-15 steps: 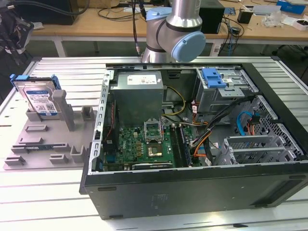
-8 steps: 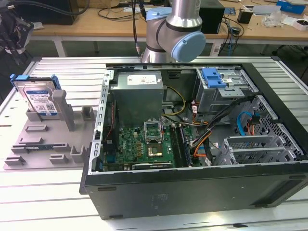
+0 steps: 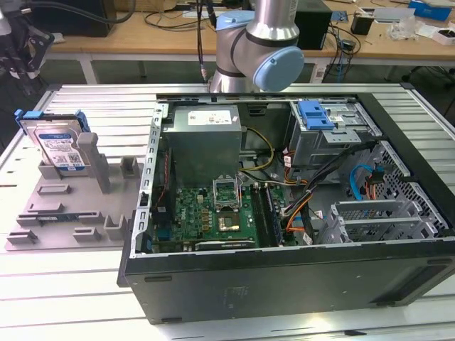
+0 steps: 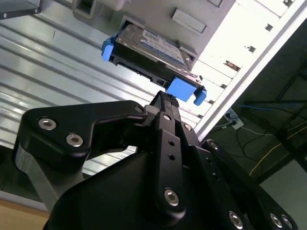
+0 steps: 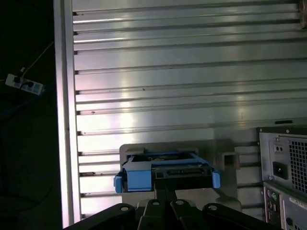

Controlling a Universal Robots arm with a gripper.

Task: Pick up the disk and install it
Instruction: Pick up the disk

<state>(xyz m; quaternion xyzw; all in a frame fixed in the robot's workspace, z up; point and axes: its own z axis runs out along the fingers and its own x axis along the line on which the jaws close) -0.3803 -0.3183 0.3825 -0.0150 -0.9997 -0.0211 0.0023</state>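
The disk stands on edge in the grey holder at the exterior view's left, with the claw near it, clenched on nothing, so a crooked approach could tip it or snag its blue frame.

Quick colour rundown: the flat rectangular silver-grey metal disk has a white-and-blue label and a bright blue plastic frame. The moulded plastic holder tray is plain pale grey. The ribbed aluminium table top is silver, striped lengthwise with dark grooves and glare. The open steel computer case is black outside and bare grey inside. In there: a green circuit board, a blue plastic latch piece, orange and yellow wires. The robot arm is silver with light blue caps, and the matte gripper is black all over.
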